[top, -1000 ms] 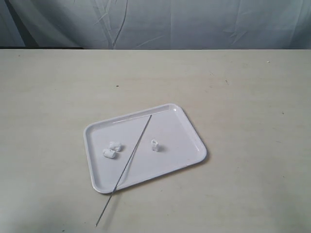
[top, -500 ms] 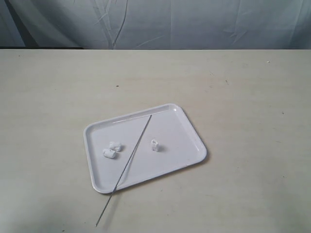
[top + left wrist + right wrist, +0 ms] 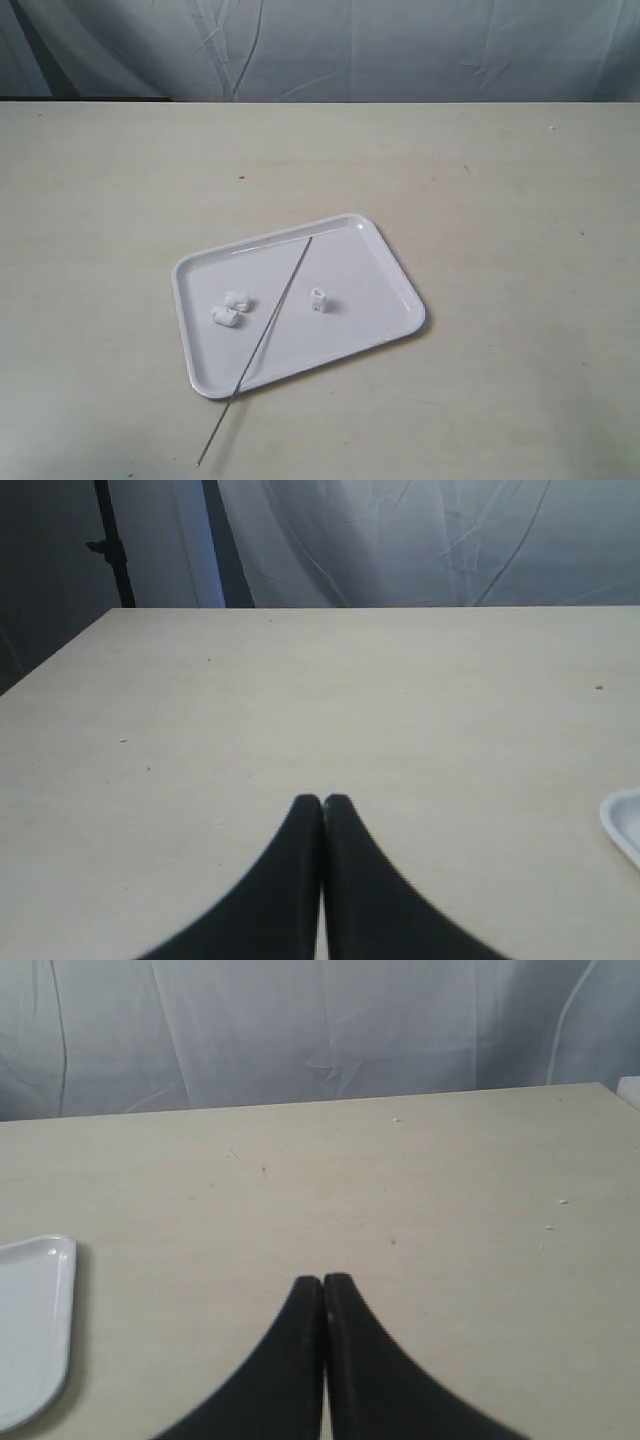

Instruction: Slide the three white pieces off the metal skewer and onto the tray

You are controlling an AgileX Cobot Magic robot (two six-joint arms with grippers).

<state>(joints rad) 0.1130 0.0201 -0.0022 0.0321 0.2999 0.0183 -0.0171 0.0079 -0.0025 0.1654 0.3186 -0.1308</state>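
Observation:
The white tray (image 3: 390, 270) lies near the middle of the table in the exterior view. Across it rests the thin metal skewer (image 3: 270, 325), bare, with one end past the tray's near rim. Two white pieces (image 3: 231, 308) lie together on the tray to the skewer's left, and a third white piece (image 3: 318, 299) stands to its right. Neither arm shows in the exterior view. My left gripper (image 3: 322, 801) is shut and empty over bare table, a tray corner (image 3: 625, 822) at the picture's edge. My right gripper (image 3: 323, 1280) is shut and empty too, beside another tray corner (image 3: 35, 1320).
The tabletop (image 3: 500, 180) is pale beige with a few small specks. A creased grey-white cloth backdrop (image 3: 400, 50) hangs behind its far edge. A dark stand (image 3: 112, 545) shows beyond the table in the left wrist view.

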